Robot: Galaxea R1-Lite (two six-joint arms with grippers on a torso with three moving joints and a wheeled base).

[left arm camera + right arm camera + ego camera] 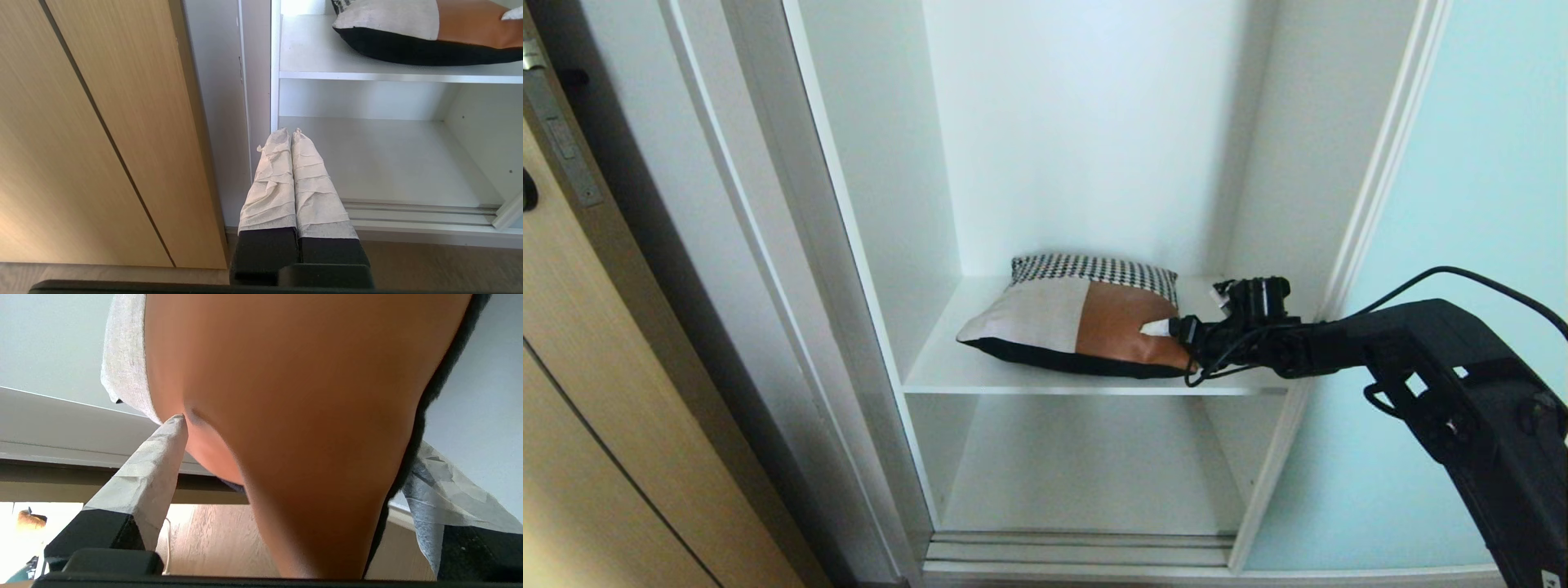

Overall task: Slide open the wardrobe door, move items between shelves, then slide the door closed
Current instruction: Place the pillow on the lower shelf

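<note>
White wardrobe, door slid aside: right gripper (1176,336) straddles the cushion's (1078,318) rust corner on the upper shelf (947,371), jaws spread wide around it. Soft, light and squashy, it likely wants a deep corner pinch.

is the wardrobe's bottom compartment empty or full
Empty: the lower shelf is bare; the cushion lies on the shelf above.

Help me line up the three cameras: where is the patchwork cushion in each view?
Head view: cushion at centre, on the upper shelf.
Left wrist view: top right corner, on that shelf.
Right wrist view: fills the middle.
Shared landmark: its rust-orange panel.
</note>
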